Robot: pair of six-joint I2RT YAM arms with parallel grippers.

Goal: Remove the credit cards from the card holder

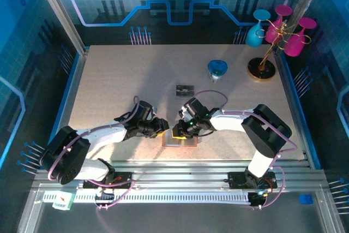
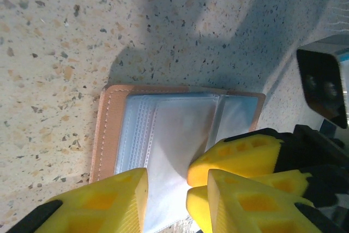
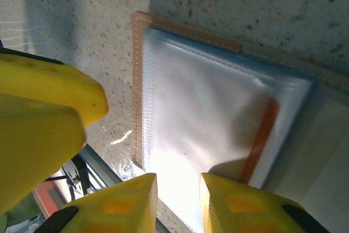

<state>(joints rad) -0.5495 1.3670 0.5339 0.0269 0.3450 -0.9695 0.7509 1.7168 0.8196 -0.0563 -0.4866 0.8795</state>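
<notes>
Reaching inward from both sides, the two arms are being held low, wrists tipped down over one open tan leather-like card holder (image 2: 103, 135) with clear sleeves, lying flat on the speckled table (image 1: 109, 80) at its near middle. Jaws of the left gripper (image 2: 172, 189) are being held apart over the sleeves. Jaws of the right gripper (image 3: 178, 189) are partly open, and whether anything is being gripped cannot be told. One orange-red card edge (image 3: 262, 135) is showing in a sleeve. One dark grey-black card (image 1: 185, 89) is lying well apart, farther back.

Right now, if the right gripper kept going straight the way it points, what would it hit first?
Probably the card holder: the right gripper points at its clear inner sleeves, apparently very close, though depth is hard to judge.
</notes>
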